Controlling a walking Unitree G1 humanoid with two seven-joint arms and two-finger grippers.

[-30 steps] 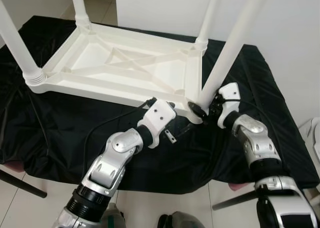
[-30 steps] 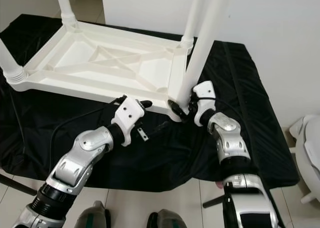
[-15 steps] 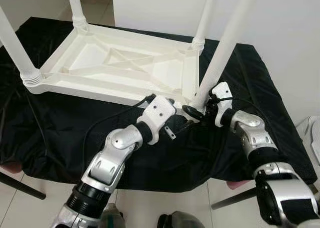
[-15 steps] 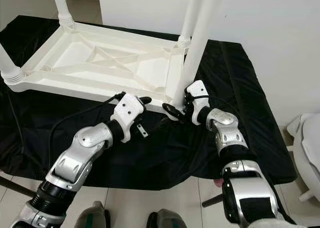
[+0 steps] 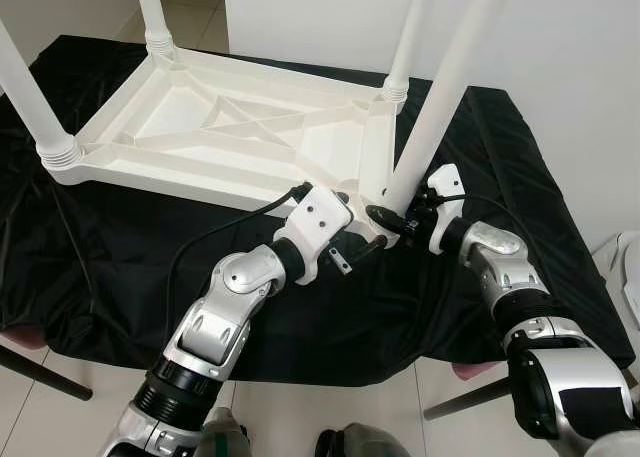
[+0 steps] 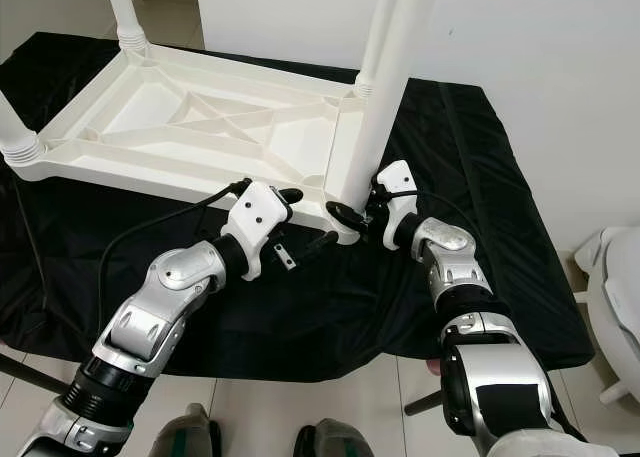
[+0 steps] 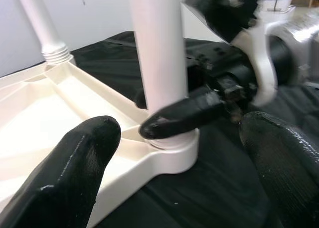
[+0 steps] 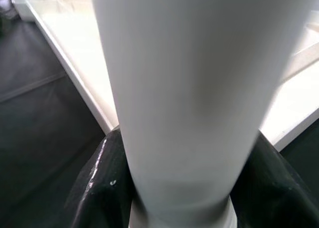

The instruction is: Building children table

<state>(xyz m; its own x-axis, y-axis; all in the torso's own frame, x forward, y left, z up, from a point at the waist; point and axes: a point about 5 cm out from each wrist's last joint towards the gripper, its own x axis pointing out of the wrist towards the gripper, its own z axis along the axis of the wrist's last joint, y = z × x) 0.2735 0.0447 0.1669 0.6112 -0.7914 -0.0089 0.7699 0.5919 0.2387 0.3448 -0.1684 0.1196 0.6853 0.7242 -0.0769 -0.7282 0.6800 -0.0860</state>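
The left gripper point(image 5: 352, 239) hovers with its fingers point(image 7: 75, 158) spread apart, holding nothing, just short of the near right corner of the upturned white table point(image 5: 240, 137) on the black cloth point(image 5: 120, 267). Straight ahead of it, the right gripper point(image 5: 392, 217) clasps the base of the table leg point(image 5: 440, 87), one finger point(image 7: 184, 115) on each side, directly above the corner socket.

left gripper point(image 5: 362, 239) fingers apart, right gripper point(image 5: 392, 220) clamped
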